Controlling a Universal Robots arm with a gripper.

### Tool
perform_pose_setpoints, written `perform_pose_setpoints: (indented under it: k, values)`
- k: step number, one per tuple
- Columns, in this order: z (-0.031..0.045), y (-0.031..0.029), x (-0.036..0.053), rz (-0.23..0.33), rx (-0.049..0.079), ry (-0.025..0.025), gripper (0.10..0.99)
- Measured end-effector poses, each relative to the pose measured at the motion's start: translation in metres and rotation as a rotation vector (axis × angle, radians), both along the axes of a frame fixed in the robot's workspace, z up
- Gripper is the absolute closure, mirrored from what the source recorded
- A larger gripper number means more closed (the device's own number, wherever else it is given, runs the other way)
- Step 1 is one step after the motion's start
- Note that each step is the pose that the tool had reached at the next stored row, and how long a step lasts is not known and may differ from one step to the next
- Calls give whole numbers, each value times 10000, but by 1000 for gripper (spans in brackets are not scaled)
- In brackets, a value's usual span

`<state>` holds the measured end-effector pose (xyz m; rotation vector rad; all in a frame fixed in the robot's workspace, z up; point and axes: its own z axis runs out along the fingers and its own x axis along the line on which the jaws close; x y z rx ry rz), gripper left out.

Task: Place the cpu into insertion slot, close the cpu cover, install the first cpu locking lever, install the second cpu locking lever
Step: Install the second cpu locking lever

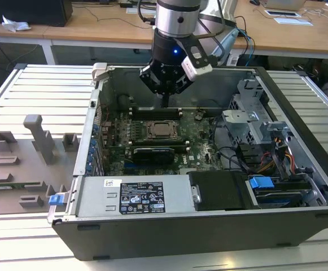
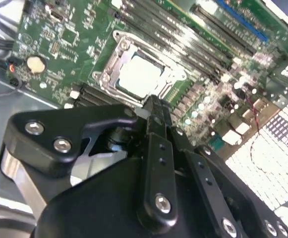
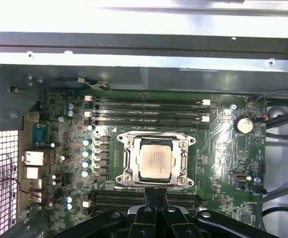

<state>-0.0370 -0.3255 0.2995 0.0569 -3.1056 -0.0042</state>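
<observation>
First wrist view gives you the clearest look at the cpu (image 3: 155, 164): a flat square chip with a dull silver-grey top, lying level inside the insertion slot (image 3: 124, 142), whose metal rim frames it on all four sides. The cpu cover (image 3: 182, 174) appears as the thin metal frame lying down around the chip, its window leaving the chip's top exposed. You cannot tell from these views whether the locking levers are latched. Taking the slot as your landmark, rows of memory slots (image 3: 148, 111) run along two opposite sides of it on the green motherboard (image 3: 228, 148). Your gripper (image 3: 156, 194) hangs just beside the slot's edge, above the board and holding nothing, its jaws clenched together into one narrow tip. On the exterior view, the gripper (image 1: 165, 101) sits inside the open computer case (image 1: 299, 169).
</observation>
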Motion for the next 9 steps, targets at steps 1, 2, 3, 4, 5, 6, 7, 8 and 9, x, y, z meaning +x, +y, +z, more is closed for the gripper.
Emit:
perform_pose_setpoints:
  k: [1, 2, 3, 4, 5, 6, 7, 8, 9]
  values:
    - [1, 0, 0, 0, -1, 1, 980]
    - [2, 0, 0, 0, -2, 2, 980]
    - [2, 0, 0, 0, -2, 2, 980]
    - [3, 0, 0, 0, -2, 1, 980]
    - [3, 0, 0, 0, -2, 2, 980]
    - [4, 0, 0, 0, -2, 2, 980]
    - [4, 0, 0, 0, -2, 2, 980]
    - [4, 0, 0, 0, -2, 2, 980]
    - [5, 0, 0, -1, -2, 2, 980]
